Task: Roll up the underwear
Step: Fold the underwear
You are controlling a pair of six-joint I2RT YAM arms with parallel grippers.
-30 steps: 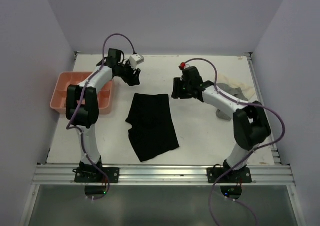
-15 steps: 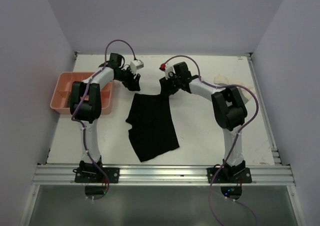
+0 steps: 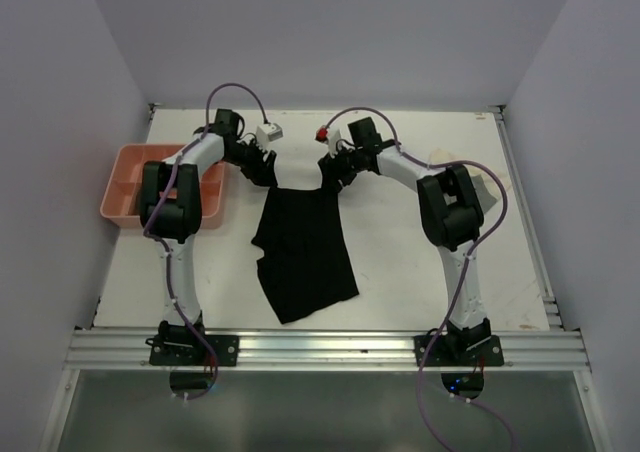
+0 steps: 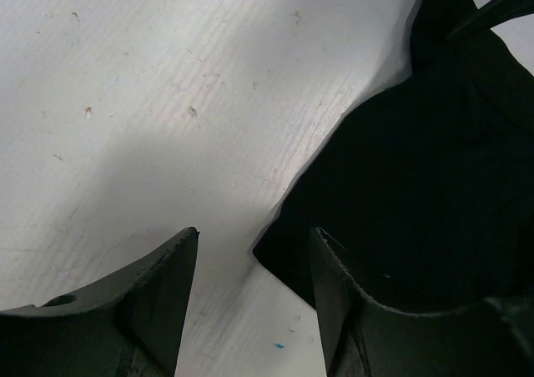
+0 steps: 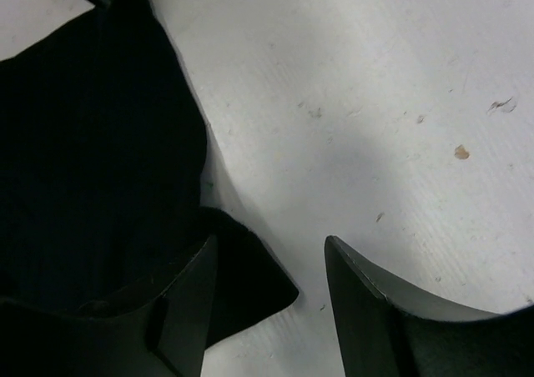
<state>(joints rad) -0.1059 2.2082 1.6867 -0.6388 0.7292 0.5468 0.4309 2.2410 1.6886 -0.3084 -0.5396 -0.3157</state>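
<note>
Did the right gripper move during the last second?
Yes. In the top view the right gripper moved left, up to the far right corner of the black underwear, which stayed in place.

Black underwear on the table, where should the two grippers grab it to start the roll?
Take the underwear by its two far corners, coming down from above. It lies flat, so only the edges offer a pinch. Each corner sits between open jaws: the left corner at the left gripper, the right corner at the right gripper.

Plain black underwear [image 3: 303, 247] lies on a white table [image 3: 400, 262]; the tray [image 3: 122, 187] is pink
</note>
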